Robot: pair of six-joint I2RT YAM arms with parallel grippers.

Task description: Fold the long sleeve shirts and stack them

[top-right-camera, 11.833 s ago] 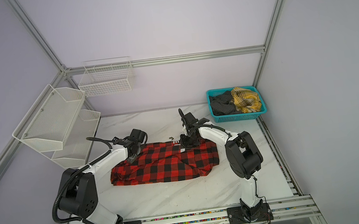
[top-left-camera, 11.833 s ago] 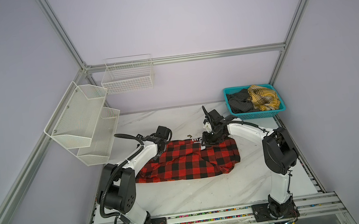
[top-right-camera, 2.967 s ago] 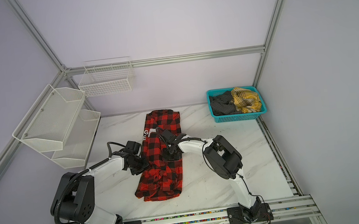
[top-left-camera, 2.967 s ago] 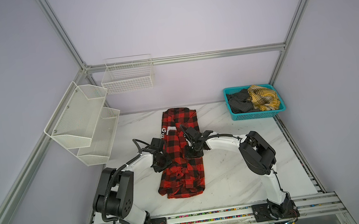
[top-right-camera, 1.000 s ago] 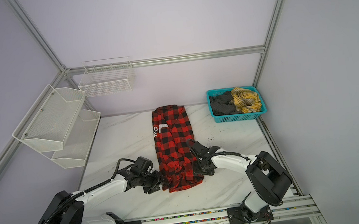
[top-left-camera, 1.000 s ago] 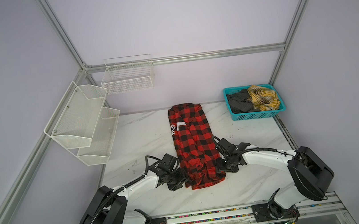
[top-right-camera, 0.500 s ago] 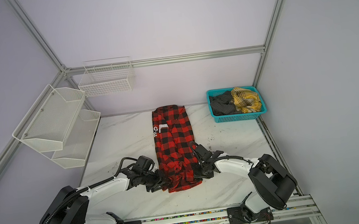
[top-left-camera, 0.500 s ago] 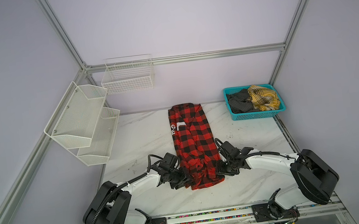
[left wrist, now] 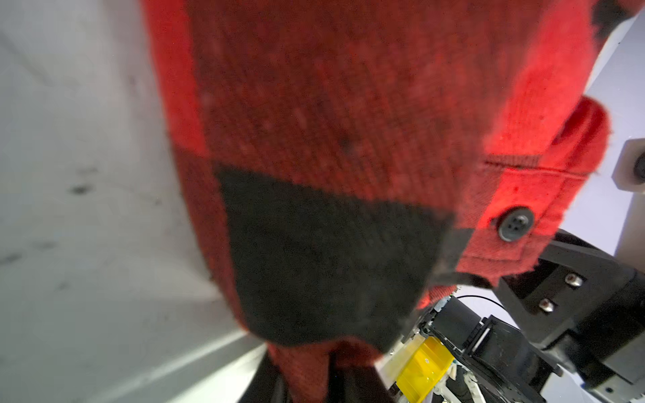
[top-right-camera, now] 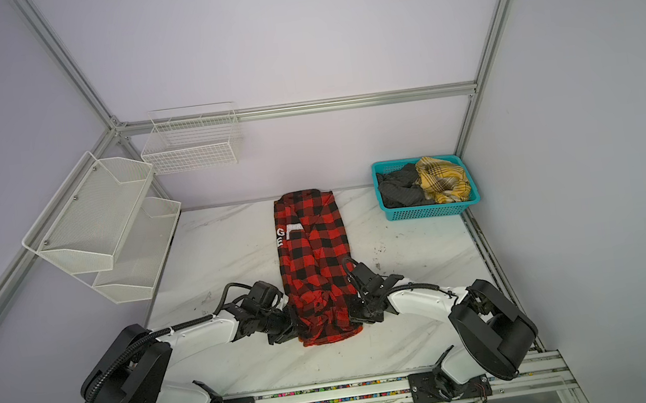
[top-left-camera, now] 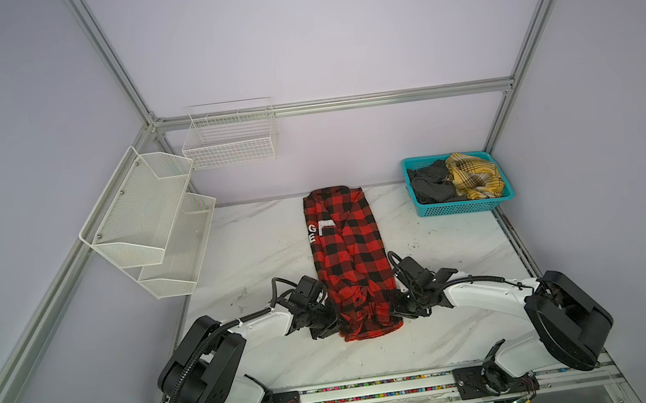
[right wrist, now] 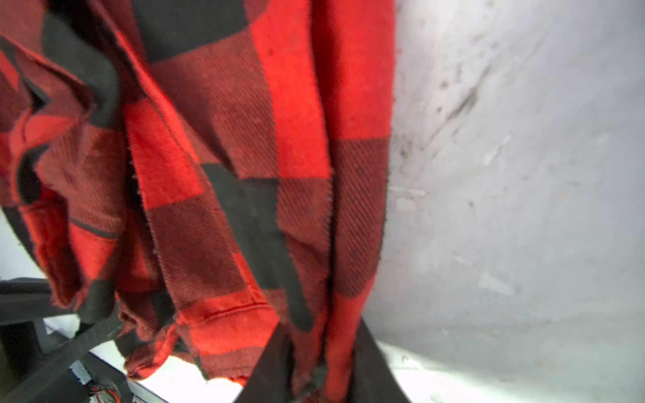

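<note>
Both top views look steeply down from high above the near edge toward the far wall, sharing the whole worktop (top-left-camera: 259, 239). The wrist cameras sit very close, looking along the left end effector (left wrist: 307, 387) and right end effector (right wrist: 321, 377) at opposite side edges of the flannel shirt (top-left-camera: 346, 250).

Robotics lab cell: aluminium frame (top-left-camera: 342, 103), bare lilac walls (top-left-camera: 313, 36), marble-look table (top-left-camera: 266, 234).

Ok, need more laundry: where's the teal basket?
In both top views, teal basket sits in the far right table corner, right of the flannel shirt.
</note>
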